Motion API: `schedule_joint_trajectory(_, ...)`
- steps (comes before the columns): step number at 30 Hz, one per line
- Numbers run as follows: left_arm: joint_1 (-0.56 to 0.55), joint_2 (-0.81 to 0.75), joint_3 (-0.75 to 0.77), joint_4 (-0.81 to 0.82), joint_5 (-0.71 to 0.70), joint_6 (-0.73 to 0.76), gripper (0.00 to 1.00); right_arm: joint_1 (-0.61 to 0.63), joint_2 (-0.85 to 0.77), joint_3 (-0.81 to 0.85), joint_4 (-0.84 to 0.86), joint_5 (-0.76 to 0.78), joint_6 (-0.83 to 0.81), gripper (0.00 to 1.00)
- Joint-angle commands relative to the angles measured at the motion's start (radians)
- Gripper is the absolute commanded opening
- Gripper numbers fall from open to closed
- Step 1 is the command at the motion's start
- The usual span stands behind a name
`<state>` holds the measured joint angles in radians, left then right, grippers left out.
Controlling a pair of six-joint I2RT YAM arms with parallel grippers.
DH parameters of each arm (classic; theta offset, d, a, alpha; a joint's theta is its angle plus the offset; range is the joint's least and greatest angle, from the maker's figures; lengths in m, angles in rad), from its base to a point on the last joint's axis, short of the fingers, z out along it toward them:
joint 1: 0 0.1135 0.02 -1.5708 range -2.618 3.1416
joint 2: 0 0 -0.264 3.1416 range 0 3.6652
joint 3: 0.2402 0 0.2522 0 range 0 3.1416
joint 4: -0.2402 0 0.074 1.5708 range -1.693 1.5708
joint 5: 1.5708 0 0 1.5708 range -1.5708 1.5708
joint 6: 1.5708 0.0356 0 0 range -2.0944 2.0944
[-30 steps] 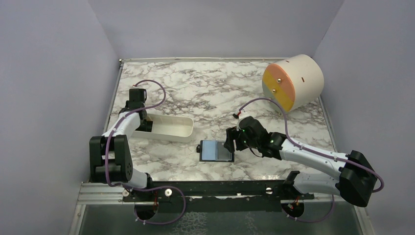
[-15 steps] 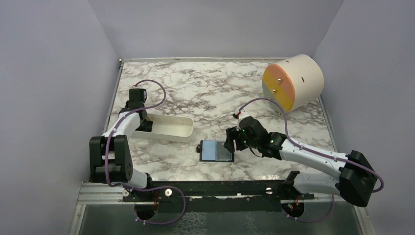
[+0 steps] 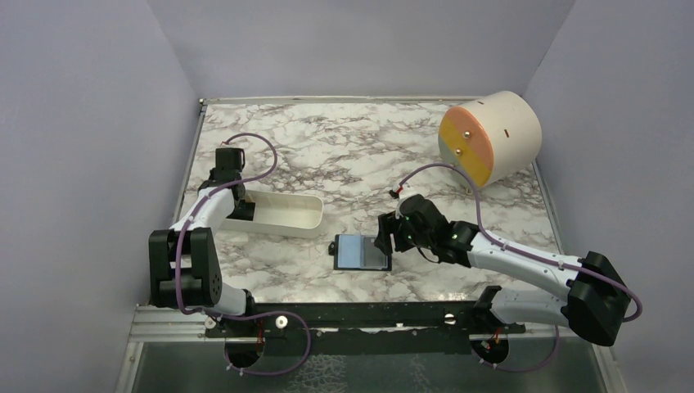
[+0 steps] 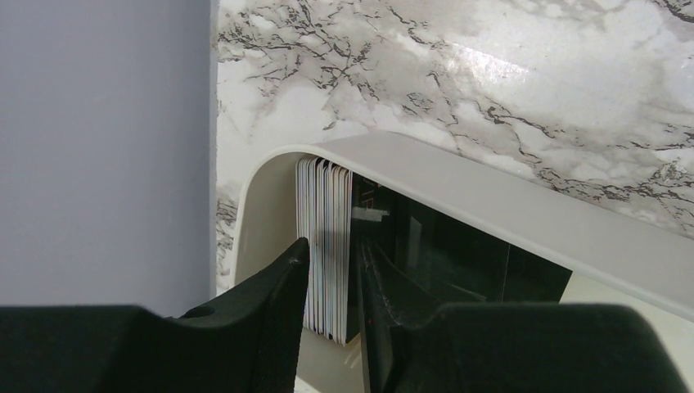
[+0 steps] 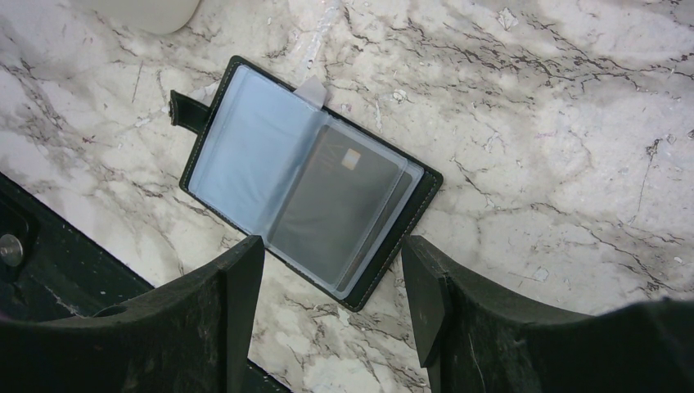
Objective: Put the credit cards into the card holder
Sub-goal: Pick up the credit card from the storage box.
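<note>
The credit cards (image 4: 326, 205) stand on edge as a stack at the left end of the white tray (image 4: 491, 196), with darker cards (image 4: 450, 254) leaning beside them. My left gripper (image 4: 332, 250) reaches into that tray end (image 3: 243, 210), its fingers partly open on either side of the stack. The card holder (image 3: 362, 251) lies open on the marble, light blue inside, with one dark chip card (image 5: 331, 205) in a clear sleeve. My right gripper (image 5: 331, 258) hovers open and empty over the holder's near right corner (image 3: 385, 237).
The white oblong tray (image 3: 286, 214) lies left of the middle. A large cream cylinder with an orange and yellow face (image 3: 489, 135) lies at the back right. Grey walls close in the left, back and right. A black rail (image 3: 360, 315) runs along the near edge.
</note>
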<state>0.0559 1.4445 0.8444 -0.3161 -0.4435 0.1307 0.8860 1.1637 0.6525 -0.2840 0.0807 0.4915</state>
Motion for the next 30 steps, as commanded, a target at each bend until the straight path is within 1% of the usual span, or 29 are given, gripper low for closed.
schedule_joint_trajectory(1, -0.003, -0.027, 0.029, -0.008, -0.032, 0.008, 0.29, -0.004, -0.013, -0.014, 0.038, -0.009, -0.012, 0.63)
schedule_joint_trajectory(4, -0.002, -0.026, 0.029, -0.008, -0.026, 0.01, 0.24, -0.004, -0.012, -0.01, 0.032, -0.008, -0.013, 0.63)
schedule_joint_trajectory(10, -0.003, -0.01, 0.028, -0.009, -0.018, 0.008, 0.23, -0.004, -0.014, -0.015, 0.037, -0.012, -0.013, 0.63)
schedule_joint_trajectory(11, -0.002, -0.005, 0.028, -0.01, -0.018, 0.008, 0.24, -0.004, -0.015, -0.016, 0.037, -0.012, -0.011, 0.63)
schedule_joint_trajectory(17, -0.004, 0.019, 0.026, -0.01, -0.03, 0.011, 0.36, -0.005, -0.02, -0.014, 0.037, -0.012, -0.013, 0.63)
schedule_joint_trajectory(20, -0.003, 0.038, 0.029, -0.012, -0.03, 0.011, 0.38, -0.004, -0.021, -0.007, 0.029, -0.016, -0.015, 0.63)
schedule_joint_trajectory(23, -0.002, 0.047, 0.033, -0.012, -0.04, 0.013, 0.38, -0.004, -0.029, -0.009, 0.029, -0.014, -0.017, 0.63)
schedule_joint_trajectory(26, -0.001, 0.054, 0.034, -0.014, -0.039, 0.014, 0.37, -0.004, -0.036, -0.017, 0.031, -0.008, -0.019, 0.63)
schedule_joint_trajectory(30, 0.0, 0.054, 0.033, -0.016, -0.03, 0.022, 0.28, -0.004, -0.032, -0.018, 0.029, -0.006, -0.02, 0.63)
